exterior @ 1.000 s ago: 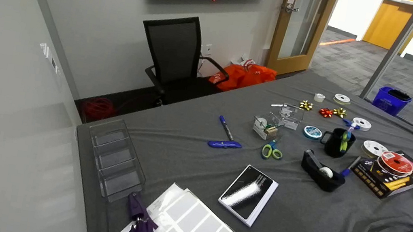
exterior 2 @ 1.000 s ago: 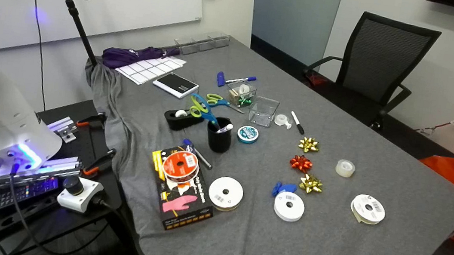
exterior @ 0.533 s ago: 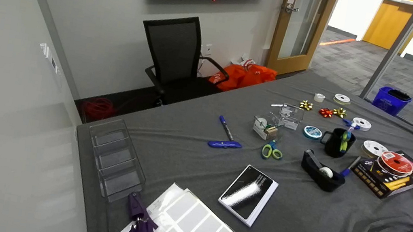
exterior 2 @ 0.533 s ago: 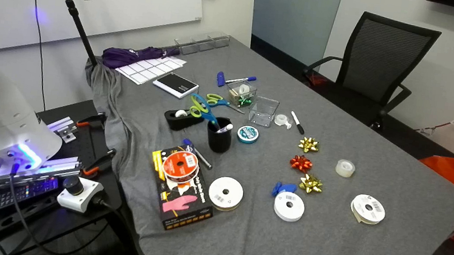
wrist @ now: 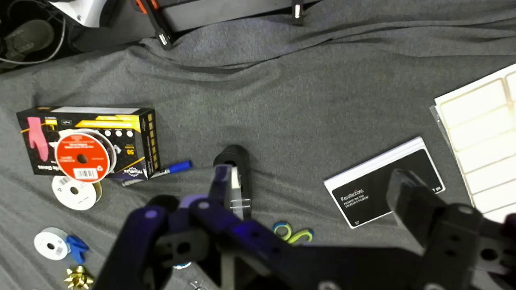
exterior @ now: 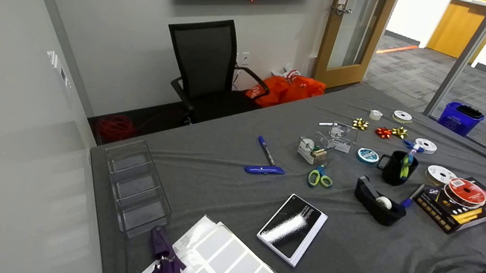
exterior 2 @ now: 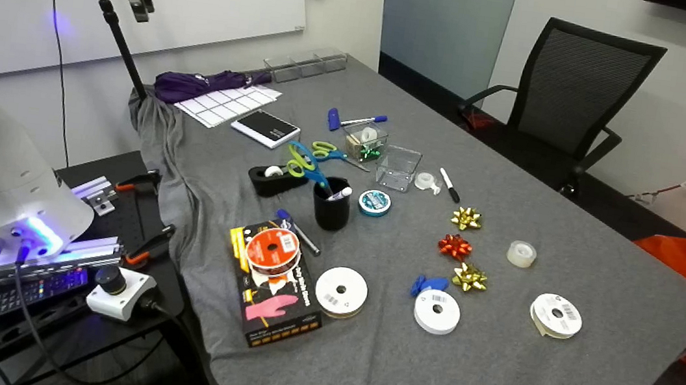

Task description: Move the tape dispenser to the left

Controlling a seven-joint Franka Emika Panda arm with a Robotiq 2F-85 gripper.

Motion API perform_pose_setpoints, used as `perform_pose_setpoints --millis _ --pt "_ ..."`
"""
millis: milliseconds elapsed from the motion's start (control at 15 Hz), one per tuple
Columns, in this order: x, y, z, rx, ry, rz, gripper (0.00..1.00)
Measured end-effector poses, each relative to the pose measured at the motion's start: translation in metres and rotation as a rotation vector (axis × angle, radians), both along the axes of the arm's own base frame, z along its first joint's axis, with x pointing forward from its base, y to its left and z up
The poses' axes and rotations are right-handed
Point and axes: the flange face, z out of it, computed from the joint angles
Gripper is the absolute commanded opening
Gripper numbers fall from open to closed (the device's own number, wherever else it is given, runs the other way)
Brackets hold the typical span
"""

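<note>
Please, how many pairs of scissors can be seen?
2. One pair stands in the black mug; the second pair lies on the gray cloth near a clear box.

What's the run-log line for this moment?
gripper: open, raised, empty | tape dispenser: ungrasped, on table near black mug | task: move left

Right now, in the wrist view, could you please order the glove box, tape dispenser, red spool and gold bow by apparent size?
Largest: glove box
Next, unranked: red spool and tape dispenser; the tool partly hides the dispenser
Smallest: gold bow
</note>
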Motion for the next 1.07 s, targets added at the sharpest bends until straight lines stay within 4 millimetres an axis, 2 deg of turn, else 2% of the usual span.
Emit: perform_pose_setpoints --millis 333,533,800,1067 --pt "-0.014 -0.064 -0.014 0.065 -0.118 0.078 1.00" --pt "-0.019 -0.093 -0.028 0.120 -0.168 0.111 1.00" --pt "-0.001 -0.108 -0.039 0.207 -0.196 0.130 1.00" --pt "0.029 -0.108 -0.069 0.228 -0.205 0.113 1.00"
